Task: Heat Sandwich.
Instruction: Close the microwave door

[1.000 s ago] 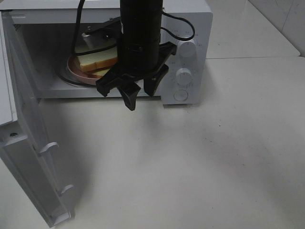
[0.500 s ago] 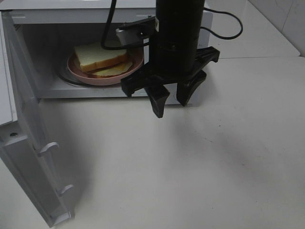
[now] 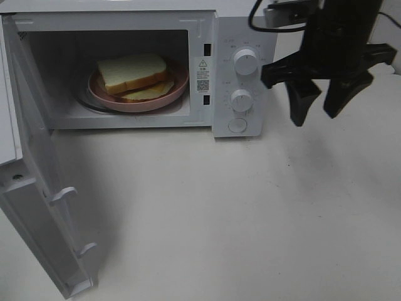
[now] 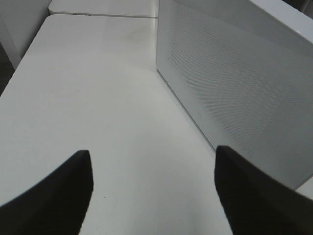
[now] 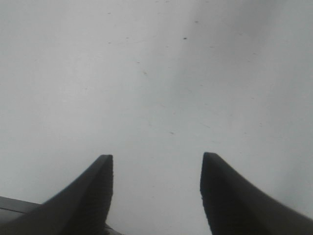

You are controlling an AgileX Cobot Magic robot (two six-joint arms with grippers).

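The sandwich (image 3: 133,70), white bread with tan crust and pale yellow filling, lies on a round pink plate (image 3: 180,84) inside the open white microwave (image 3: 245,30). My right gripper (image 3: 314,118) hangs open and empty above the table, to the right of the microwave's control panel. The right wrist view shows its open fingers (image 5: 156,157) over bare table. My left gripper (image 4: 152,152) is open and empty; it shows only in the left wrist view, beside a perforated white panel (image 4: 234,83) that looks like the microwave's outer wall.
The microwave door (image 3: 37,188) stands wide open at the left, reaching toward the table's front. Two knobs (image 3: 245,61) and a round button (image 3: 237,125) sit on the control panel. The white table (image 3: 250,207) spreads in front.
My right arm has moved from in front of the microwave opening to the right, past the control panel, open and empty. The sandwich and plate stay inside, now in full view.
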